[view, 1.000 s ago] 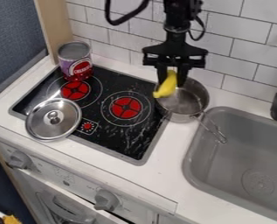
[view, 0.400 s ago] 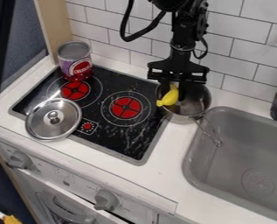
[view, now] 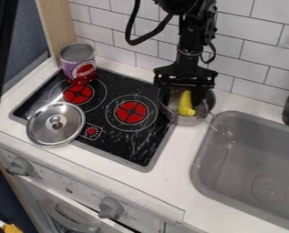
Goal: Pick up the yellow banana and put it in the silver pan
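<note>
The gripper (view: 182, 99) hangs over the silver pan (view: 187, 120), fingers apart, with the yellow banana (view: 186, 103) between them and inside the pan's round mouth. Should a finger snag the rim on lifting, the pan could tip or slide toward the sink (view: 247, 154). The banana looks smooth and tapered, the pan thin, shiny metal with a wire-like handle (view: 218, 129).

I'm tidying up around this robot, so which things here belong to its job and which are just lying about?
Part of the job:
- yellow banana, in the pan
- silver pan, beside the sink
- tool, down at the pan

Just lying about:
- can, on the stove top
- metal lid, at the stove's front left
</note>
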`<state>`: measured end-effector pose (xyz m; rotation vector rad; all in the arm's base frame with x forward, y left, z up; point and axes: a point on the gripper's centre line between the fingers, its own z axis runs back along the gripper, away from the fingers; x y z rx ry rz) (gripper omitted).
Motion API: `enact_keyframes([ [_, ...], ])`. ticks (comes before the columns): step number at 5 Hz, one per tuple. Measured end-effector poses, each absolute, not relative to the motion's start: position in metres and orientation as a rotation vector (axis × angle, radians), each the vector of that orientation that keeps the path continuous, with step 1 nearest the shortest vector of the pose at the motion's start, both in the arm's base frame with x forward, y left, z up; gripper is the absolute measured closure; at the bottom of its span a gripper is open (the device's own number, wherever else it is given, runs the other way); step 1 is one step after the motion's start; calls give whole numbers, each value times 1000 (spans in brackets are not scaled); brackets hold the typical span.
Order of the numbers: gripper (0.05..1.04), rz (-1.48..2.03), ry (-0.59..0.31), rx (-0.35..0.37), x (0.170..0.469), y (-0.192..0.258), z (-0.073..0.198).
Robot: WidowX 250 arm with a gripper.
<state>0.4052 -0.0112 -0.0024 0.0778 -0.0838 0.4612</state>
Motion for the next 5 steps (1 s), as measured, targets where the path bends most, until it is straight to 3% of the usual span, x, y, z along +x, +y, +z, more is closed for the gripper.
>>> enact_keyframes([
  [2,83,489,-111,107,398,-6,5],
  [5,83,552,-276,36,384,5,94],
])
